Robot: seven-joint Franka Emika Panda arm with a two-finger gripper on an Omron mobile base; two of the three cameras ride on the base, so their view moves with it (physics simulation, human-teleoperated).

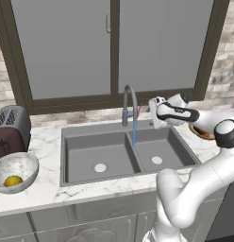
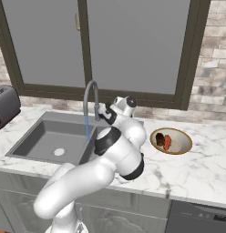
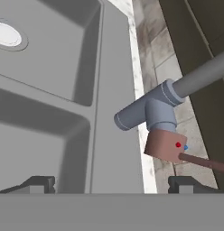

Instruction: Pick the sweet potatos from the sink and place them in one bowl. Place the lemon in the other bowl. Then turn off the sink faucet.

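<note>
In the hand view the gripper [image 3: 109, 182] has its fingertips spread wide with nothing between them, and the tap's side lever [image 3: 167, 145] sits just beyond at about four o'clock. From the left base view, the marbled bowl [image 1: 25, 163] at eight o'clock holds the lemon [image 1: 13, 180], the sink [image 1: 86, 153] lies past it at centre, and the faucet [image 1: 129, 105] at twelve o'clock pours a blue stream [image 1: 134, 133] into the right basin. In the right base view the tan bowl [image 2: 182, 139] at three o'clock holds both sweet potatoes [image 2: 164, 141].
</note>
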